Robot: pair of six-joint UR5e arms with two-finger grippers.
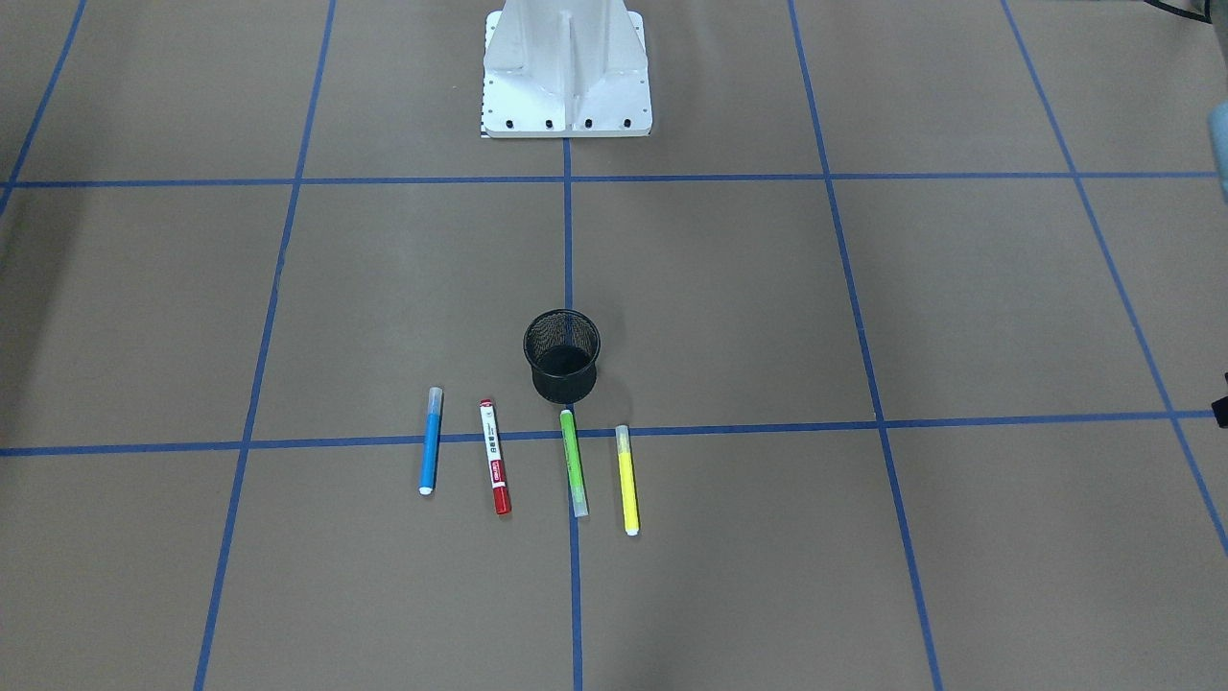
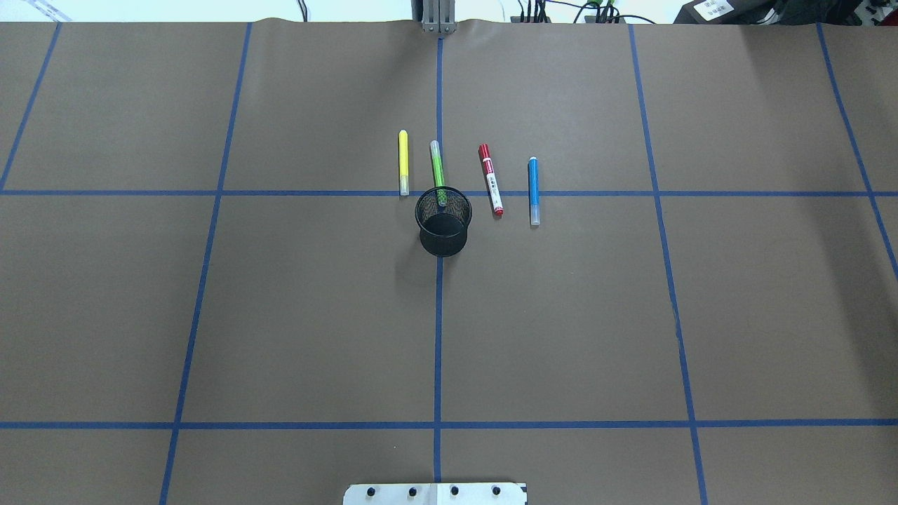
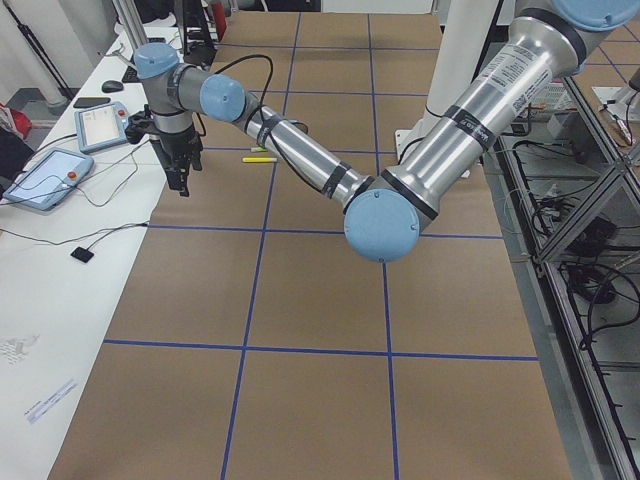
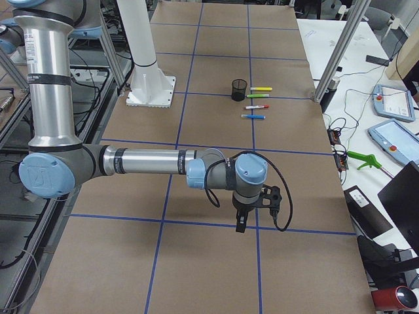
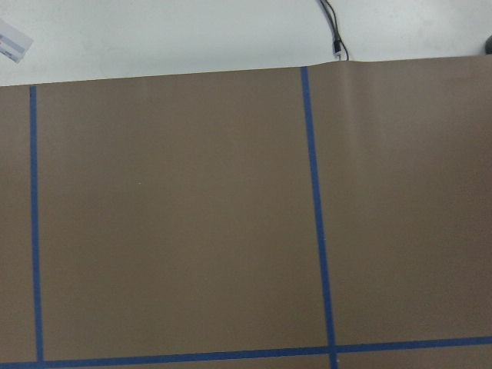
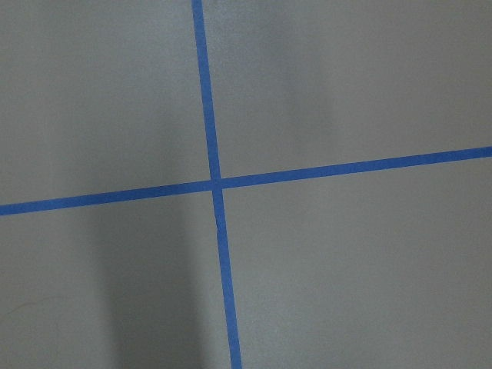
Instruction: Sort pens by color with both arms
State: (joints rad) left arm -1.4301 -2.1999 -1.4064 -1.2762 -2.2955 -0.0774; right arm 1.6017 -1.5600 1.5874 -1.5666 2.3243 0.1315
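Four pens lie side by side on the brown table, beside a black mesh cup (image 1: 562, 356): a blue pen (image 1: 431, 441), a red-and-white pen (image 1: 495, 470), a green pen (image 1: 573, 463) and a yellow pen (image 1: 626, 480). From overhead they are the yellow pen (image 2: 403, 161), green pen (image 2: 438, 168), red-and-white pen (image 2: 490, 179) and blue pen (image 2: 533, 189). The left gripper (image 3: 181, 178) hangs over the table's far edge, away from the pens. The right gripper (image 4: 241, 223) hangs over the table's right end, far from the pens. Both show only in side views, and both are open.
The white robot base (image 1: 566, 72) stands at the table's robot side. Blue tape lines (image 2: 438, 337) divide the brown paper into squares. A side desk with tablets (image 3: 45, 180) borders the far edge. Both wrist views show paper and tape, and the left one also shows the white desk beyond the paper.
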